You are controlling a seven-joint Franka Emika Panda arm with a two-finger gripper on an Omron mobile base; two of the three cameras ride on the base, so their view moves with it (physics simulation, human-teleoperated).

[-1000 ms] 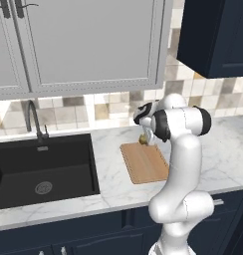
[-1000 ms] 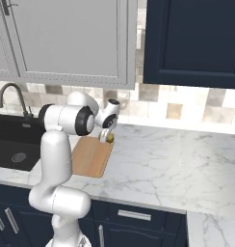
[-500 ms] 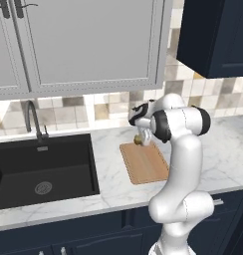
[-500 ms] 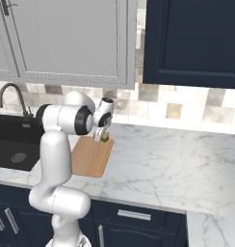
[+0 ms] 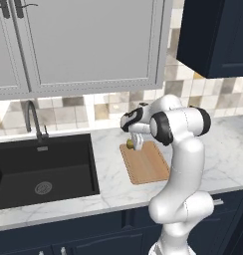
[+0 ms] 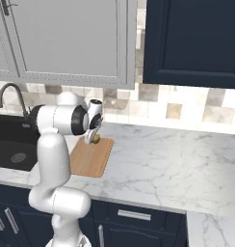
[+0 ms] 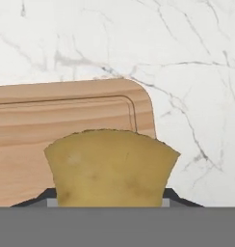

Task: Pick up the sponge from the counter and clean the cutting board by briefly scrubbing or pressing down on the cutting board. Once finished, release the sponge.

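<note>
So the end effector (image 5: pixel 130 144) is clamped down on the sponge (image 7: pixel 110 166), jaws squeezed in tight against its pinched sides, and it's hanging just above the board (image 5: pixel 146 162), near the board's back corner on the sink (image 5: pixel 44 169) side. From the hand cam the sponge sits right between the tips with the board's rounded corner and groove behind it, marble table (image 7: pixel 187 58) beyond that. I can't really tell whether the sponge is touching the wood or a hair off it, the base views are too small for that. My guess is it's held low and pointing down like this so the flat face meets the board square for the press/scrub part. Sponge is picked up, so I'd say we're at the scrubbing stage, with the release not done yet. One thing to watch: it's working close to the board's edge, so a sideways scrub could slide off onto the table instead of staying on the wood.
</note>
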